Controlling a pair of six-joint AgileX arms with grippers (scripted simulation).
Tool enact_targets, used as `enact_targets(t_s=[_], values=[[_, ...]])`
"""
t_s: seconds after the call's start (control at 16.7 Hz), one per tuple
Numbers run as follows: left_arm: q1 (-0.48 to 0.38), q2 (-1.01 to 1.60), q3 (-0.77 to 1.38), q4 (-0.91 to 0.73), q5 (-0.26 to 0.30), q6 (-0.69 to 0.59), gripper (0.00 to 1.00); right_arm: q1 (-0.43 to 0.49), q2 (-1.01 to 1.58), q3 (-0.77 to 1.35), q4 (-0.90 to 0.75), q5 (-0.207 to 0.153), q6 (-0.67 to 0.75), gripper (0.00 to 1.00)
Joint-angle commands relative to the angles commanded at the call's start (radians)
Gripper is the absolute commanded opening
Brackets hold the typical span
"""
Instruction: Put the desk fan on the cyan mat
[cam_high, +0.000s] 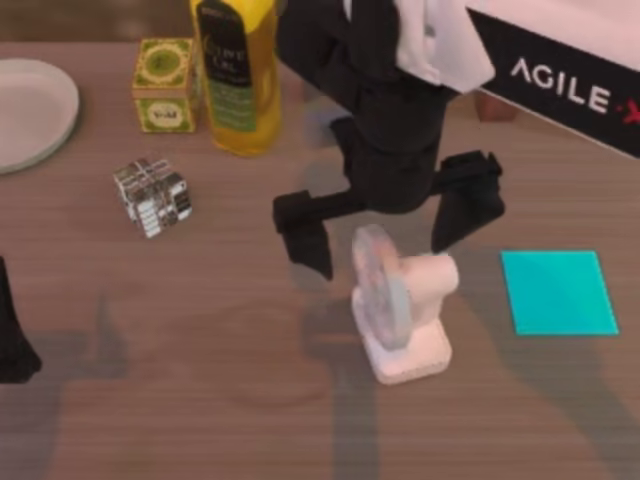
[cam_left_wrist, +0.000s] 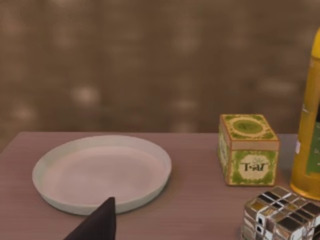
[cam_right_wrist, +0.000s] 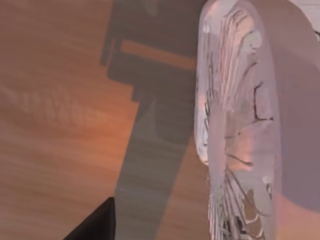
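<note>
The pale pink-white desk fan (cam_high: 402, 305) stands upright on its square base at mid-table, its round grille facing the table's left. The cyan mat (cam_high: 557, 291) lies flat and bare to the fan's right, a short gap away. My right gripper (cam_high: 380, 250) hovers just behind and above the fan, open wide, with one finger on each side of the head and neither touching it. In the right wrist view the grille (cam_right_wrist: 235, 125) looms close, with one dark fingertip (cam_right_wrist: 97, 225) beside it. My left gripper (cam_high: 12, 345) is parked at the table's left edge, open.
A white plate (cam_high: 30, 110) sits at the back left, a green tea box (cam_high: 165, 85) and a yellow bottle (cam_high: 235, 70) at the back, and a mirrored cube (cam_high: 152, 196) left of centre. The left wrist view shows the plate (cam_left_wrist: 100, 172), box (cam_left_wrist: 248, 149) and cube (cam_left_wrist: 280, 215).
</note>
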Motion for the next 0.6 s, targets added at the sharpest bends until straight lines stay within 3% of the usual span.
enact_targets(t_s=[0.42,0.6], values=[[0.000,0.000,0.000,0.000,0.000,0.000,1.00,0.003,-0.006,-0.081,0.077,0.000,0.003,1.00],[0.000,0.000,0.000,0.000,0.000,0.000,1.00,0.003,-0.006,-0.081,0.077,0.000,0.003,0.77]])
